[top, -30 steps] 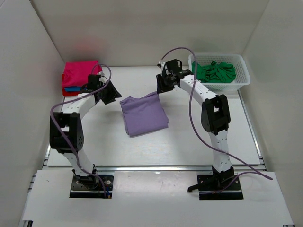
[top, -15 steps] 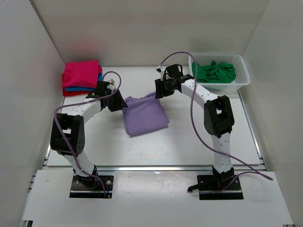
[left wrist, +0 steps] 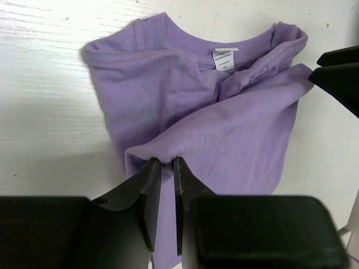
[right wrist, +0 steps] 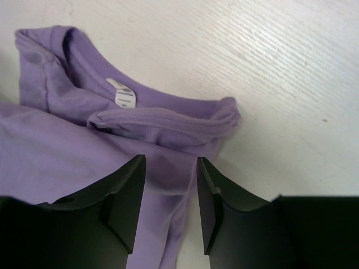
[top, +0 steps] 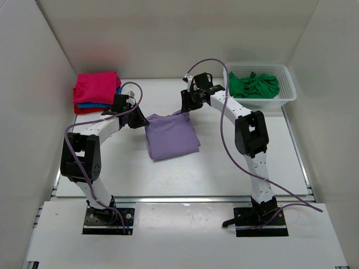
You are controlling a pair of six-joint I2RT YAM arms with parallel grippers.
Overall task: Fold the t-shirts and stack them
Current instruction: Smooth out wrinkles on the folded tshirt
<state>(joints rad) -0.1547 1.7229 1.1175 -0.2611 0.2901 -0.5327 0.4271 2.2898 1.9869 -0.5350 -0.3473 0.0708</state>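
Symmetry is what I am chasing: left pincer (left wrist: 166, 163) clenching a fold of the lilac t-shirt (left wrist: 235, 140), right pincer (right wrist: 170, 168) gaping above its collar (right wrist: 168, 120).

Five t-shirts (top: 171, 136), one basket (top: 262, 104), two claws (left wrist: 167, 161) (right wrist: 170, 162)

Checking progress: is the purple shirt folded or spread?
Folded: the purple shirt lies doubled into a compact rectangle, layers overlapping, collar label showing.
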